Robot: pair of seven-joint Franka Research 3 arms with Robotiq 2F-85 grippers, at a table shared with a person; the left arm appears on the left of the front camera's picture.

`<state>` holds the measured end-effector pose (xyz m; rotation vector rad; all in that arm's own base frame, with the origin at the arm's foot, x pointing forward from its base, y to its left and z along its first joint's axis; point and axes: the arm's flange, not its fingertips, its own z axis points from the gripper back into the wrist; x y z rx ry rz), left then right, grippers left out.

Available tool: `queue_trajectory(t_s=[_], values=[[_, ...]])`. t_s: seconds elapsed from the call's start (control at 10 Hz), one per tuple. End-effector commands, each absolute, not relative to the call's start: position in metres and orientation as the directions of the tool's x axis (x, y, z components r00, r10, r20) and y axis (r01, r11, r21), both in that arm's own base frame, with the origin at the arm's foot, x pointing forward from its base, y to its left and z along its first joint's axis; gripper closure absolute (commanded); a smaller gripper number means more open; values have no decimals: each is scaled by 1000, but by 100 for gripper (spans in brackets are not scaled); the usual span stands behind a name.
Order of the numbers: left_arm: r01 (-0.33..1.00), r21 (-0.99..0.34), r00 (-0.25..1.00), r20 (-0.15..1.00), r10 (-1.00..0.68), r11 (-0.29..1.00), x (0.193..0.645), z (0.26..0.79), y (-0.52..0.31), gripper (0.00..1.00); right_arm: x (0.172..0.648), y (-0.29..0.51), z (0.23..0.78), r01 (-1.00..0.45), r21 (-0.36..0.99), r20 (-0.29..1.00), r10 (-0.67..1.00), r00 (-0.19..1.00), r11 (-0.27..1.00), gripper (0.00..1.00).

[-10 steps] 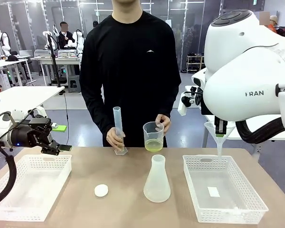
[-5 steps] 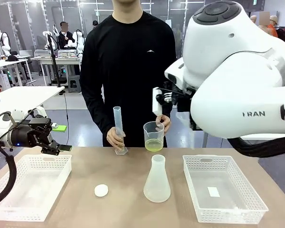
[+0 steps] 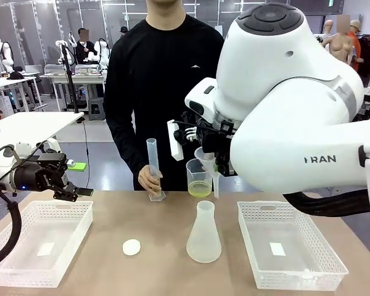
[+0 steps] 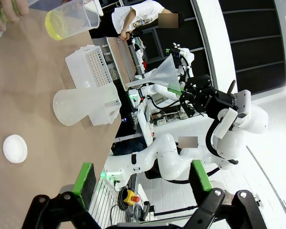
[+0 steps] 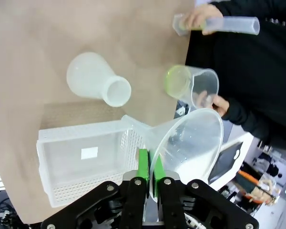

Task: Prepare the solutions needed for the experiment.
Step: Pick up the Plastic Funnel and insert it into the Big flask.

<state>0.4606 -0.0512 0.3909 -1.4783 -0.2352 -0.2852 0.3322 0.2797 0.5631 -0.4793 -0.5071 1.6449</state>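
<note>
The solution [image 3: 200,189] is a shallow yellow layer in a clear beaker [image 3: 198,176] that the person holds at the table's far edge. Their other hand steadies an upright graduated cylinder [image 3: 153,165]. An empty frosted conical flask [image 3: 204,234] stands mid-table. My right gripper [image 5: 150,171] is shut on the rim of a clear funnel [image 5: 193,140]. In the front view the funnel [image 3: 206,156] hangs above the flask, right beside the beaker. My left gripper [image 3: 73,192] hovers open over the left basket with nothing between its fingers.
A white basket [image 3: 24,256] sits at the front left and another white basket [image 3: 324,266] at the front right. A small white round cap [image 3: 131,247] lies on the table left of the flask. The person stands at the far side.
My right arm has swung left from above the right basket to the middle, carrying the funnel over the flask. The left arm and the person's hands have stayed put.
</note>
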Motion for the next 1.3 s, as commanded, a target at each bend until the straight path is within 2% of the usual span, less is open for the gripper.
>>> queue_trajectory(t_s=[0.0, 0.2, 0.3, 0.4, 0.7, 1.2], values=[[342, -937, 939, 339, -56, 67, 461, 392, -51, 0, 335, 277, 559, -797, -570, 22, 967, -255, -198, 96], [342, -937, 939, 339, -56, 67, 461, 392, -51, 0, 335, 281, 559, -791, -573, 19, 962, -272, -212, 96], [342, -937, 939, 339, -56, 67, 461, 392, -51, 0, 332, 286, 562, -795, -581, -5, 977, -213, -176, 96], [342, -937, 939, 339, -56, 67, 461, 392, -51, 0, 332, 286, 562, -795, -581, -5, 977, -213, -176, 96], [342, -937, 939, 339, -56, 67, 461, 392, -51, 0, 337, 288, 556, -782, -588, 26, 962, -272, -205, 96], [342, -937, 939, 339, -56, 67, 461, 392, -51, 0, 340, 276, 542, -797, -581, 30, 974, -223, -165, 96]])
